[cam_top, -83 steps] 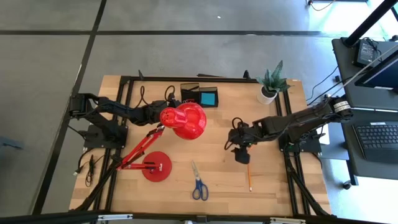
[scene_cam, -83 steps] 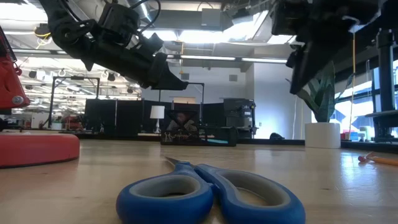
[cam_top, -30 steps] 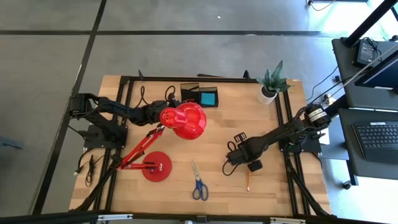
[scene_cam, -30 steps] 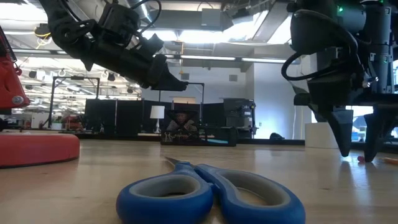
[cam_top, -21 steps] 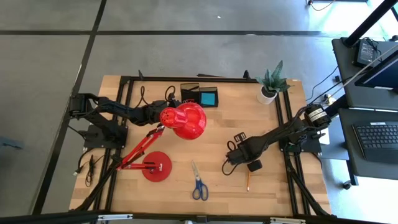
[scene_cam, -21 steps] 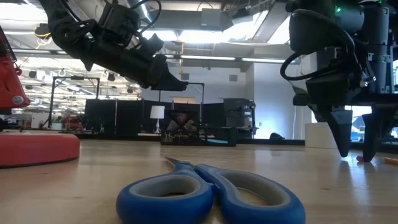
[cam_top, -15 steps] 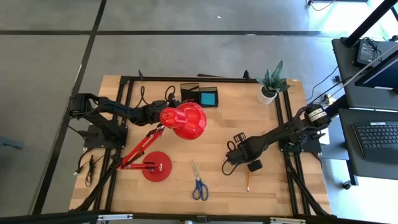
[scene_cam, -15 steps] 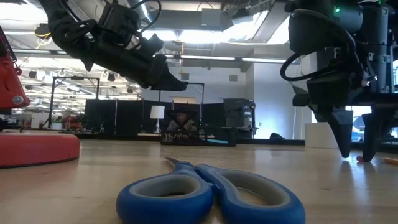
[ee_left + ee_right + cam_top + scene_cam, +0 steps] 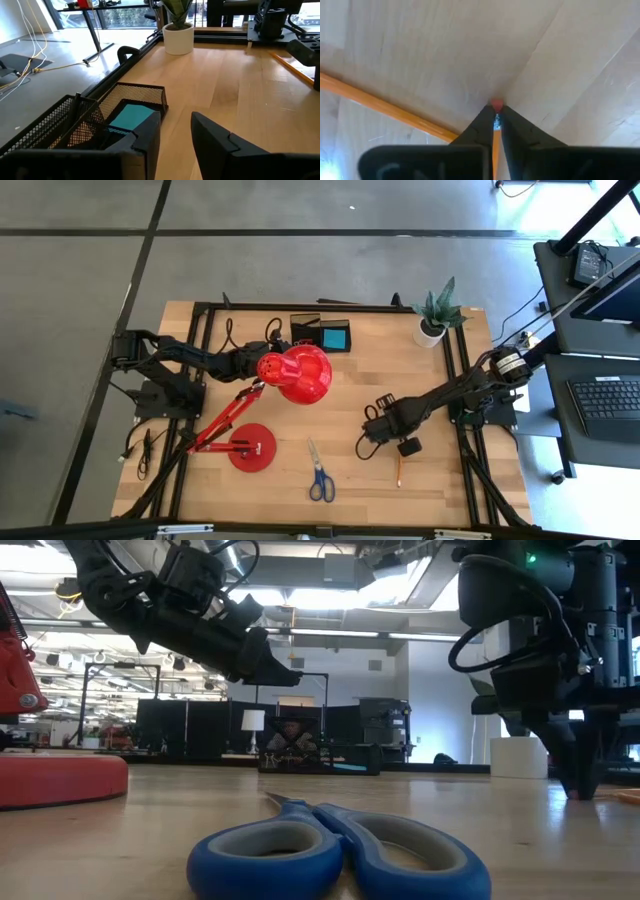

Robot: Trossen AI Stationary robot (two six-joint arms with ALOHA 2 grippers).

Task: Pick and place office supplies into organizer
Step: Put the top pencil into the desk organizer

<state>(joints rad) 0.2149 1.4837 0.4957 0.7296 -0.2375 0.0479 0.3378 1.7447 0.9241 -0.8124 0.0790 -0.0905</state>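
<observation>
A thin orange pencil (image 9: pixel 398 471) lies on the wooden table near its front right, and my right gripper (image 9: pixel 400 448) points down over it, shut on its eraser end. A second orange pencil (image 9: pixel 385 106) lies slantwise beside it. Blue-handled scissors (image 9: pixel 319 472) lie flat near the front edge. The black mesh organizer (image 9: pixel 306 328) stands at the far middle with a blue block (image 9: pixel 131 117) inside. My left gripper (image 9: pixel 175 135) hovers open near the organizer, holding nothing, partly hidden behind the lamp head in the high view. My right gripper pinches the pencil just behind its red eraser (image 9: pixel 496 104) between its two fingertips. The fingers (image 9: pixel 578 780) come from above, pointing down, their tips at the tabletop. The pencil lies on the table.
A red desk lamp stands at the left, its round base (image 9: pixel 252 447) near the front and its head (image 9: pixel 297 373) over the table's middle. A potted plant (image 9: pixel 433 315) stands at the far right. Bare wood lies between the scissors and the organizer.
My right gripper has shut its fingers on the pencil's eraser end after coming down to it. The pencil rests on the table as before.
</observation>
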